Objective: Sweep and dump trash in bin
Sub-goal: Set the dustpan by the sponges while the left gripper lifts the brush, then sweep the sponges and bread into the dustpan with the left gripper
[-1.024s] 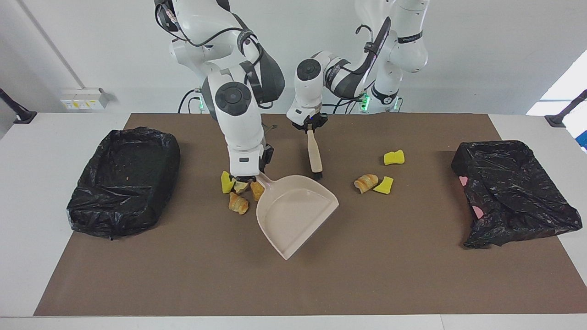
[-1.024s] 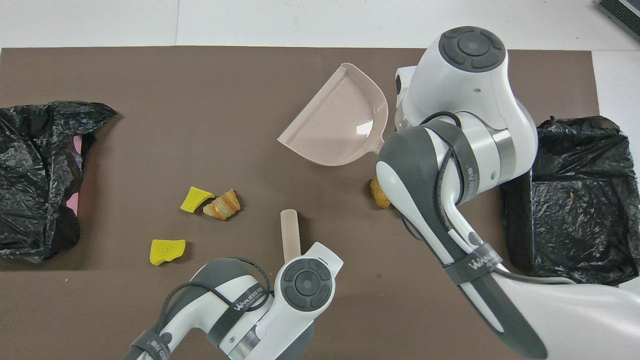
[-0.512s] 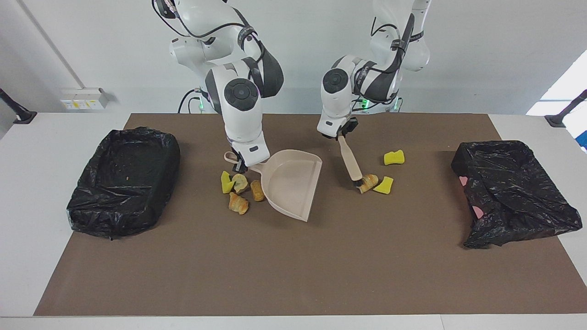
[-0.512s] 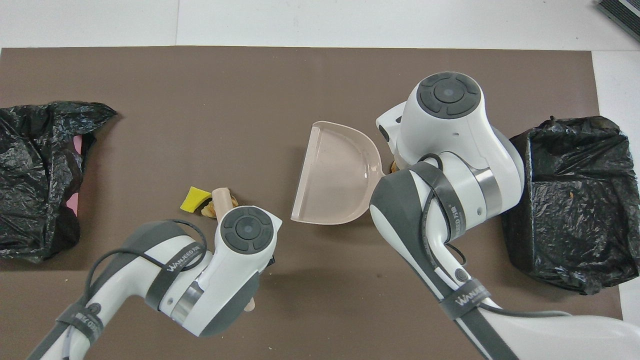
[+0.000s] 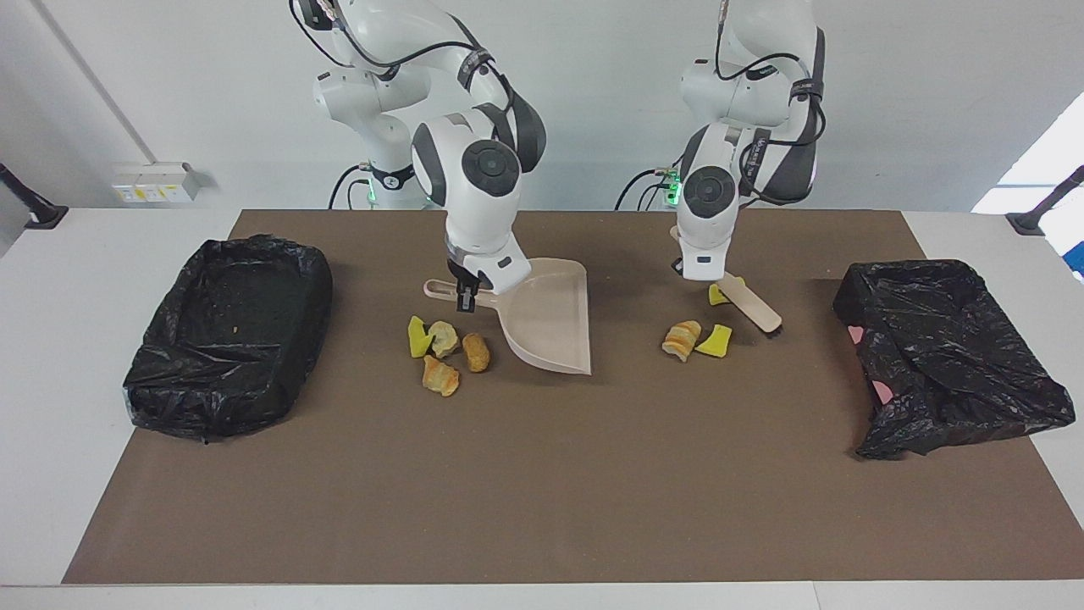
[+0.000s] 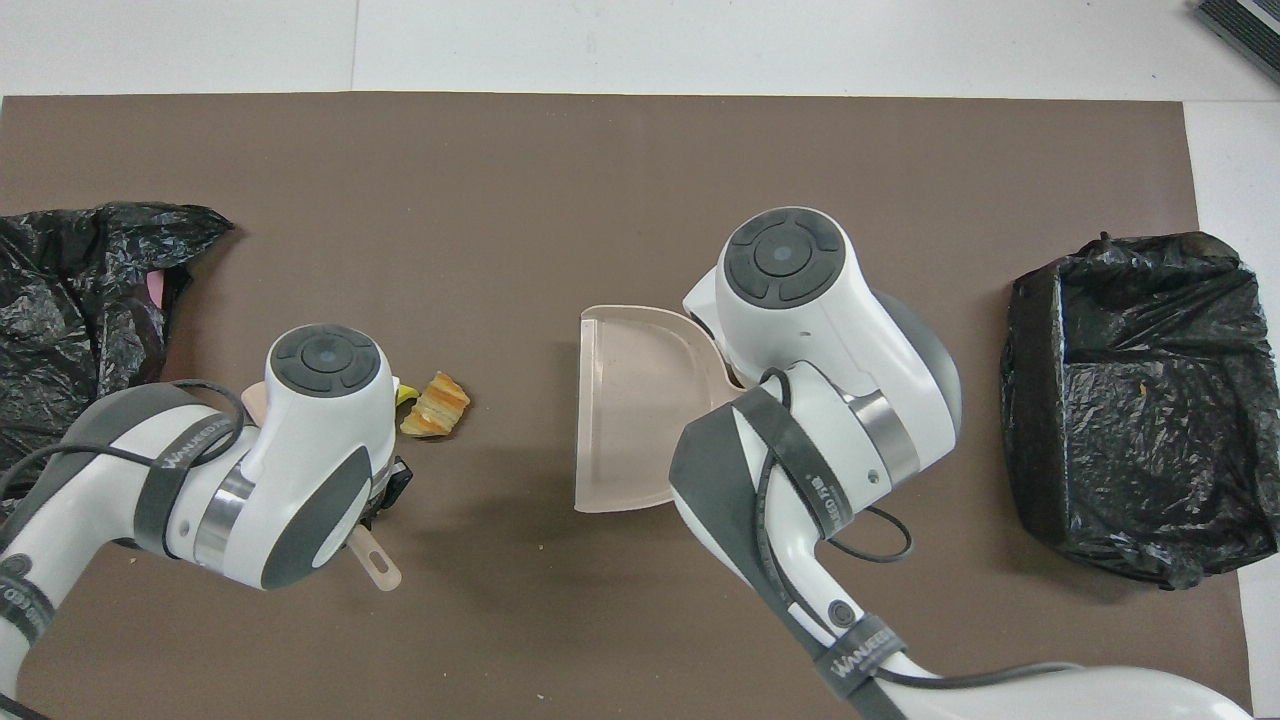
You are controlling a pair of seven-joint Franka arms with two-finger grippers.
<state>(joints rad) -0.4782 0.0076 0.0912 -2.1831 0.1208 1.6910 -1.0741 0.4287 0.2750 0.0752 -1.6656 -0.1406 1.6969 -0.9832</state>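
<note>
Brown mat (image 5: 542, 491) mid-frame: left gripper (image 5: 710, 278) clamps the brush (image 5: 749, 303), apparently between bin (image 5: 948, 356) and three scraps (image 5: 683, 338); right gripper (image 5: 465, 296) clamps the dustpan (image 5: 546, 318), mouth facing them.

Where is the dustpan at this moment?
In the facing view, the dustpan is mid-table, held by the right tool, beside four scraps lying toward the right arm's end.

Smooth matt plastic dustpan (image 5: 546, 318), crinkled glossy black plastic bin liners (image 5: 229, 335), matt brown table mat (image 5: 542, 491), porous yellow-green sponge scraps (image 5: 714, 341)
</note>
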